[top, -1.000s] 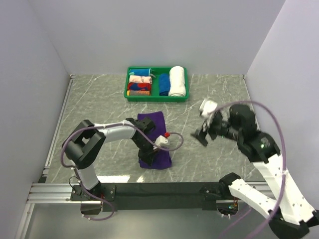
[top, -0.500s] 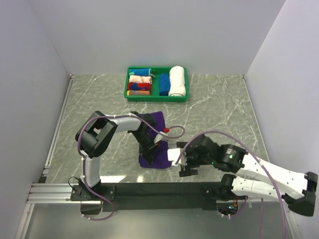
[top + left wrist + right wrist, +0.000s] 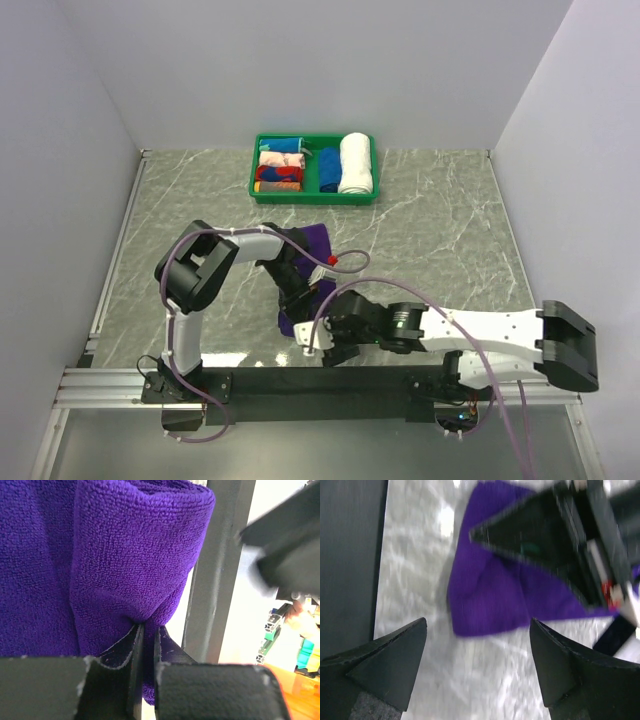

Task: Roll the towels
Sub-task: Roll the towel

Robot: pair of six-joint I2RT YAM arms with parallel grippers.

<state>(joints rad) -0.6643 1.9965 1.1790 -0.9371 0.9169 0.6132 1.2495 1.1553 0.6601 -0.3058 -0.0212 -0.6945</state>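
The deep-purple towel (image 3: pixel 317 240) lies on the marble table in front of the tray, its near part folded over and bunched. My left gripper (image 3: pixel 301 301) sits on that near part, shut on a fold of the towel (image 3: pixel 125 555); the cloth is pinched between the two fingers (image 3: pixel 136 645). My right gripper (image 3: pixel 319 346) is low at the towel's near edge, reaching in from the right, and stands open. In the right wrist view the towel's rounded near edge (image 3: pixel 490 602) lies just beyond the open gripper (image 3: pixel 477 624), with bare table between the fingertips. The view is blurred.
A green tray (image 3: pixel 254 181) stands at the back with a white rolled towel (image 3: pixel 355 162), a blue one (image 3: pixel 328 168) and several coloured ones. A black rail (image 3: pixel 300 382) runs along the near edge. Grey walls close in left, right and behind.
My right arm swung down from high on the right to the towel's near edge, its jaws staying wide. My left gripper kept its pinch and shifted slightly.
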